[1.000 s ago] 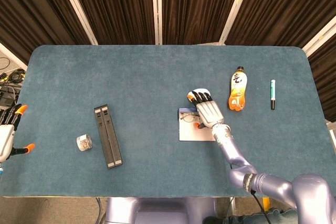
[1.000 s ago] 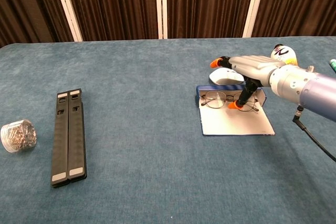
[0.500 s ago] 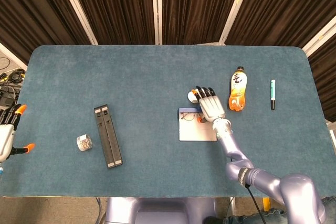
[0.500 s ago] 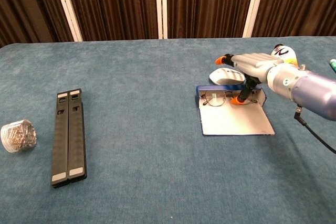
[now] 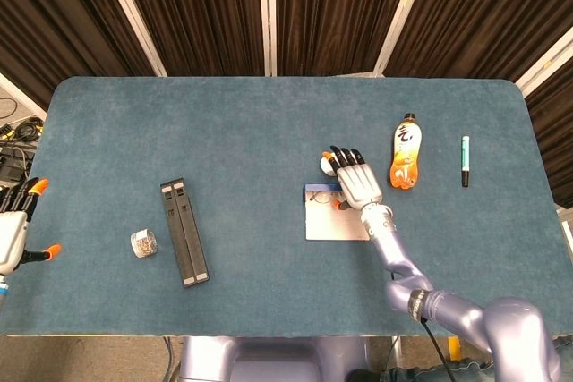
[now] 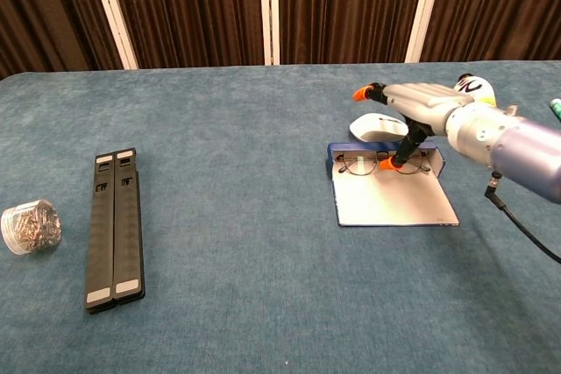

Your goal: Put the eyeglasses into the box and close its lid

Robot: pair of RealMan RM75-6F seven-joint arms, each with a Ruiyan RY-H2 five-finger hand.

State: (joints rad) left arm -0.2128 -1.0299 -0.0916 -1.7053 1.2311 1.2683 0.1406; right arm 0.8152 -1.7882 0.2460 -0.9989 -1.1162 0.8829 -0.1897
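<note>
On the right half of the blue tabletop (image 6: 245,216), my right robot hand (image 6: 419,104) hangs over the far end of the open box (image 6: 390,192). Its fingers are stretched out flat, with the orange fingertips (image 6: 362,93) pointing toward the table's far side, and the thumb reaches down toward the eyeglasses (image 6: 383,164). I cannot tell whether the thumb tip actually touches the frame; nothing looks pinched, so I read this hand as released, holding nothing. The eyeglasses lie inside the shallow tray of the box, at the far end, lenses side by side. The pale lid lies flat on the tabletop toward me, still open.

Just beyond the box, beside my fingers, sits a small white rounded thing (image 6: 379,128); I cannot say what it is. An orange drink bottle (image 5: 406,152) lies on its side to the right of the hand, and a green-and-black pen (image 5: 465,160) lies farther right, well apart from both.

Far to the left, my left robot hand (image 5: 12,225) shows only in the head view, off the table's left edge, fingers spread and gripping nothing. On that side of the tabletop lie a long black folded bar (image 6: 116,228) and, near it, a small clear jar (image 6: 30,227) of tiny metal bits.
</note>
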